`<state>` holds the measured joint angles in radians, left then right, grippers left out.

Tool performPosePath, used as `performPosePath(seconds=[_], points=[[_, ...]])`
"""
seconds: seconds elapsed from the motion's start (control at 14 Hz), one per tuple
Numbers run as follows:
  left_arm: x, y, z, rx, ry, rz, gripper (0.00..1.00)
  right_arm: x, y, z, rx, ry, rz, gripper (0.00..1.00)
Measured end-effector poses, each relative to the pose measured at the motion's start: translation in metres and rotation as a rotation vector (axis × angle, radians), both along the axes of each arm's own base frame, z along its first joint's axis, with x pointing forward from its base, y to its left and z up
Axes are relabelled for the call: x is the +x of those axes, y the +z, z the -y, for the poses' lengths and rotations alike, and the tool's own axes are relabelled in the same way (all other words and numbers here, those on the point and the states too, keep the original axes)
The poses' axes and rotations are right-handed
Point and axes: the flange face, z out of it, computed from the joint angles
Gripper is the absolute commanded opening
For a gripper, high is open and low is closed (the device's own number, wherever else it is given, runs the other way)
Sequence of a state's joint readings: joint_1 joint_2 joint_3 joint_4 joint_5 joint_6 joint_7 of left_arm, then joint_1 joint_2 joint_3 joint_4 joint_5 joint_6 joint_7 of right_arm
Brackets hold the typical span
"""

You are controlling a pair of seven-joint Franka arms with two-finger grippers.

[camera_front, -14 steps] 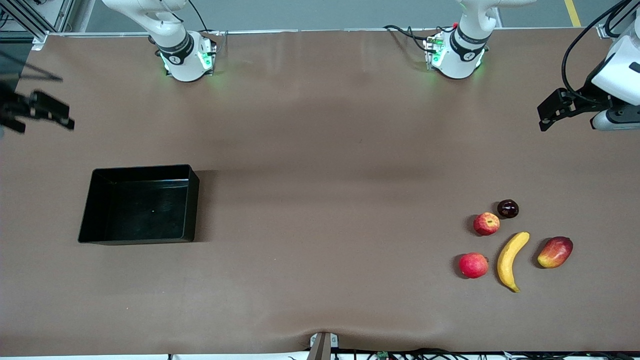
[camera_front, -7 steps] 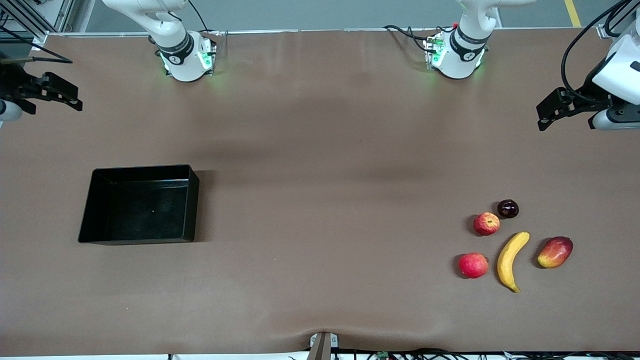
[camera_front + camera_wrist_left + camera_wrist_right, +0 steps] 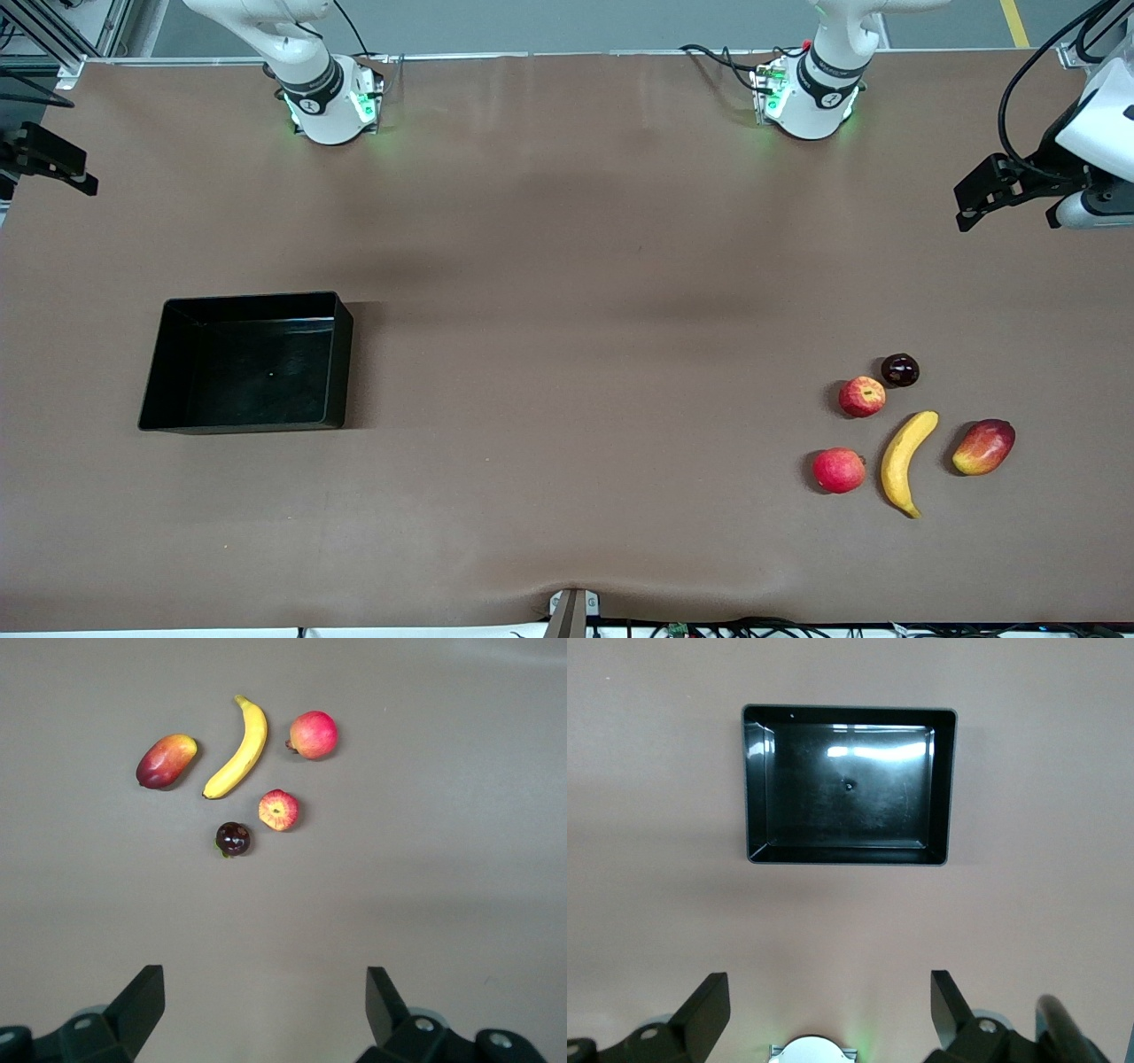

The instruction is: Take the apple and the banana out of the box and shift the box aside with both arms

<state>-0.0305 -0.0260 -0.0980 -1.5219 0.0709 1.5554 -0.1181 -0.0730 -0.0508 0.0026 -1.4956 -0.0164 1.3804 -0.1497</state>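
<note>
The yellow banana (image 3: 907, 461) lies near the left arm's end of the table, with the small red apple with yellowish patches (image 3: 862, 396) just farther from the front camera. The black box (image 3: 248, 372) sits empty near the right arm's end. My left gripper (image 3: 974, 202) hangs open and empty over the table's edge at the left arm's end. Its wrist view shows the banana (image 3: 237, 749) and the apple (image 3: 279, 810) well ahead of the left gripper (image 3: 263, 1001). My right gripper (image 3: 53, 164) is open and empty at the other end. Its wrist view shows the box (image 3: 833, 806) ahead of the right gripper (image 3: 830, 1005).
An evenly pink-red pomegranate (image 3: 838, 470) lies beside the banana, toward the right arm's end. A red-and-yellow mango (image 3: 982, 447) lies on the banana's other flank. A small dark fruit (image 3: 899, 369) lies by the patchy apple. The two round bases (image 3: 332, 106) stand along the table's back edge.
My right gripper has swung out toward the table's edge at the right arm's end. My left gripper has barely shifted. Fruits and box have not moved.
</note>
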Motion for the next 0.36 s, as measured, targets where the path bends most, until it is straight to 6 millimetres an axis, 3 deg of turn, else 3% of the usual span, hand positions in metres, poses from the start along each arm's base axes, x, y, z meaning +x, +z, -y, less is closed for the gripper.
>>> performPosePath(seconds=[0.36], points=[[0.0,0.0,0.0,0.0,0.0,0.0,1.0,-0.001,0.0,-0.018,0.016,0.03,-0.01,1.0]])
